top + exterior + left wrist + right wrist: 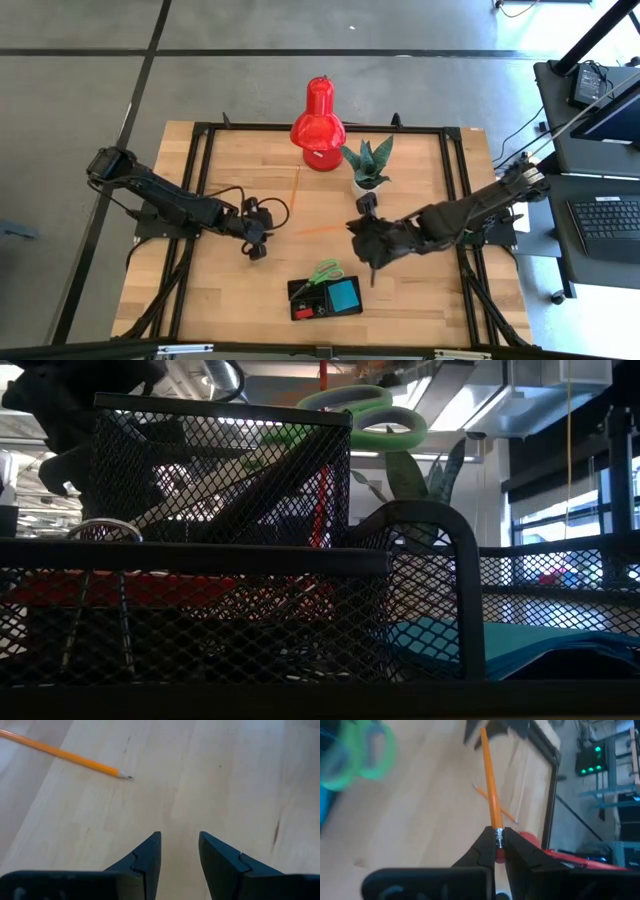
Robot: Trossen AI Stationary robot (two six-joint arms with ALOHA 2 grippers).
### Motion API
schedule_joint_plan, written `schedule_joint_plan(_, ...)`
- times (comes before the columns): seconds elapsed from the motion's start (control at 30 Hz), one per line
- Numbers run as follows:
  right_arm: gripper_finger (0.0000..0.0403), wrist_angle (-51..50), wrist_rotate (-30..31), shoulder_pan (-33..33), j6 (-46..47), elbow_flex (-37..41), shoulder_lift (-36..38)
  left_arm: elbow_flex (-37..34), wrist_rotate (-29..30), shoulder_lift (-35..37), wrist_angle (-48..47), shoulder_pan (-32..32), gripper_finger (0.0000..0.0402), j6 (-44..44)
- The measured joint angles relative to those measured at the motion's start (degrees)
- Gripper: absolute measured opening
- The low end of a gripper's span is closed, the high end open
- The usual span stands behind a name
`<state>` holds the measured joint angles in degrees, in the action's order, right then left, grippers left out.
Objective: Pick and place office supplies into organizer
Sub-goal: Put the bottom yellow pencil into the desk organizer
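Note:
My right gripper (499, 836) is shut on an orange pencil (489, 775) and hovers just off the organizer's far right side (371, 250). The organizer (325, 298) is a black mesh tray near the table's near edge. It holds green-handled scissors (326, 270) that stand up out of it (372, 414), a blue note pad (343, 294) and small red pieces (303, 312). My left gripper (179, 845) is open above bare wood, left of the organizer (256, 246). A second orange pencil (320, 231) lies flat on the table. My right gripper pinches the orange pencil at its eraser end (498, 838), on the metal band just above the red eraser, between the two fingertips. The pencil runs straight on past the fingers, along their line. It is lifted clear of the table.
A big red lamp-like object (318, 125) and a white-potted green plant (368, 165) stand at the table's far middle. Black frame rails (450, 180) run along the table's sides. Bare wood lies between the two grippers, where the loose pencil (65, 755) lies.

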<state>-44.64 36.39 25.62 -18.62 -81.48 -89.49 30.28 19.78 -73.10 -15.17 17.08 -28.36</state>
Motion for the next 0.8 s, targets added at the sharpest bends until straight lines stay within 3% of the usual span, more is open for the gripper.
schedule_joint_plan(0.27, 0.0023, -9.08, -0.9, 5.65, 4.99, -11.05, -3.13, 0.0, 1.72, 0.0, -0.14, 0.0, 0.0125, 0.02)
schedule_joint_plan(0.63, 0.0023, -31.37, -3.44, 7.74, 12.12, -31.14, -19.26, 0.0, 4.17, 0.0, -0.11, 0.0, 0.0125, 0.0)
schedule_joint_plan(0.8, 0.0023, -35.88, -4.29, 8.89, 12.23, -39.25, -24.73, 0.02, 4.17, 0.0, -0.11, 0.0, 0.0125, 0.0)
